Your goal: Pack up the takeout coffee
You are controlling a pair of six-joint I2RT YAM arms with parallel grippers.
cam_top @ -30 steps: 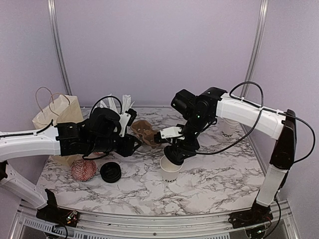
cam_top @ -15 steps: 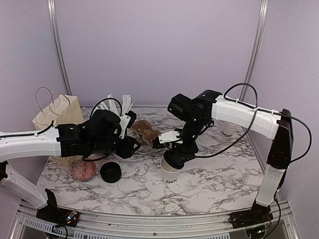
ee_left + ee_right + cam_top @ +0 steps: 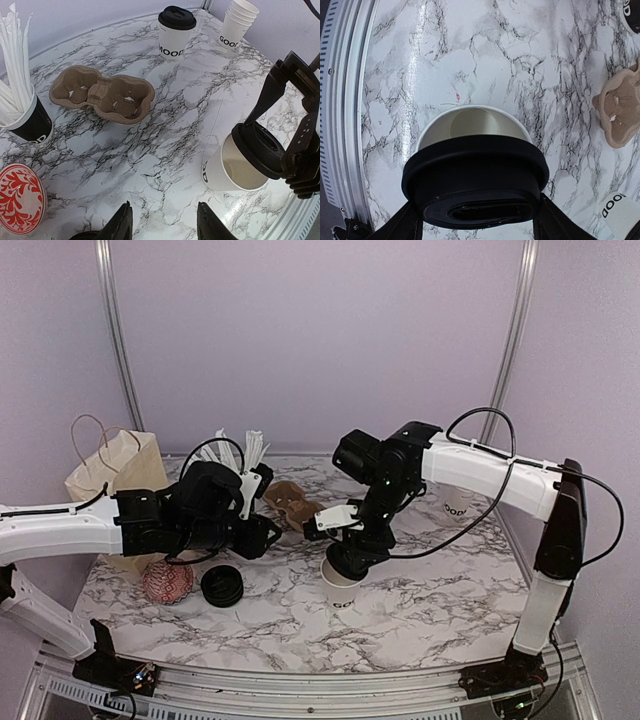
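Note:
An open white paper cup point(image 3: 341, 590) with black lettering stands mid-table; it also shows in the left wrist view point(image 3: 227, 167) and the right wrist view point(image 3: 470, 125). My right gripper point(image 3: 352, 552) grips a round black lid point(image 3: 475, 187) and holds it tilted over the cup's rim. A lidded white cup point(image 3: 176, 31) stands at the back. A brown pulp cup carrier point(image 3: 102, 93) lies behind the open cup. My left gripper point(image 3: 162, 225) is open and empty above the table, left of the cup. A brown paper bag point(image 3: 112, 475) stands at the far left.
A stack of white cups point(image 3: 236, 22) stands at the back right. A black cup of white sticks point(image 3: 22, 112) is at the left. A red-patterned bowl point(image 3: 167, 581) and a spare black lid point(image 3: 221, 586) lie at front left.
My right gripper has moved the black lid slightly left and lower onto the cup's rim. The left arm has barely moved.

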